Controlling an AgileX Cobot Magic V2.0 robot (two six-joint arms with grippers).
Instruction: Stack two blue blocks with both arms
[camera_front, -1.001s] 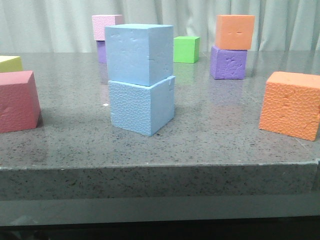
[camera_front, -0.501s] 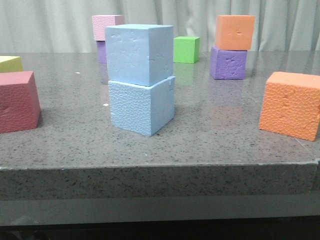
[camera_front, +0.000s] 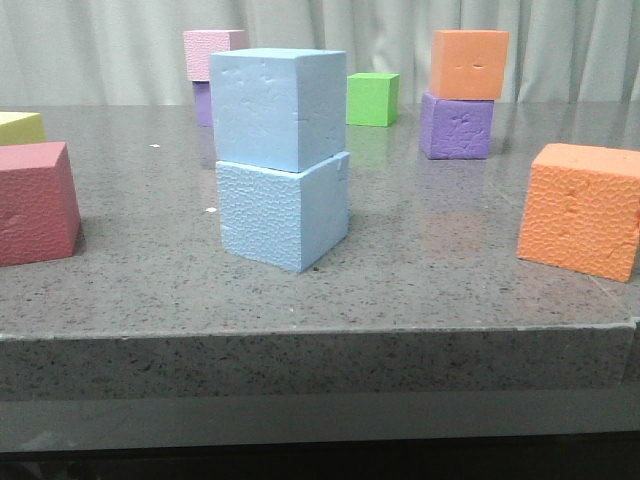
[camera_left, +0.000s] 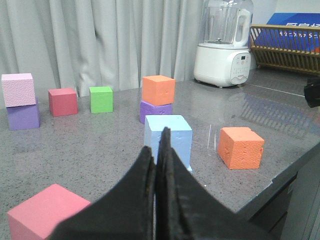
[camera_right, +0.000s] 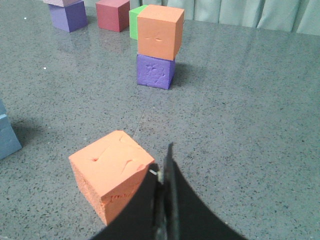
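Left claw pressed together, empty, aimed at the blue stack straight ahead and apart from it; right claw likewise pressed together, just beside an orange cube, with only a blue corner at that view's edge, so left arm probably nearer. Smooth blue block seated on pebbly blue block, slightly twisted, mid grey stone surface. Around: more coloured cubes, curtain behind, blender off to one side.
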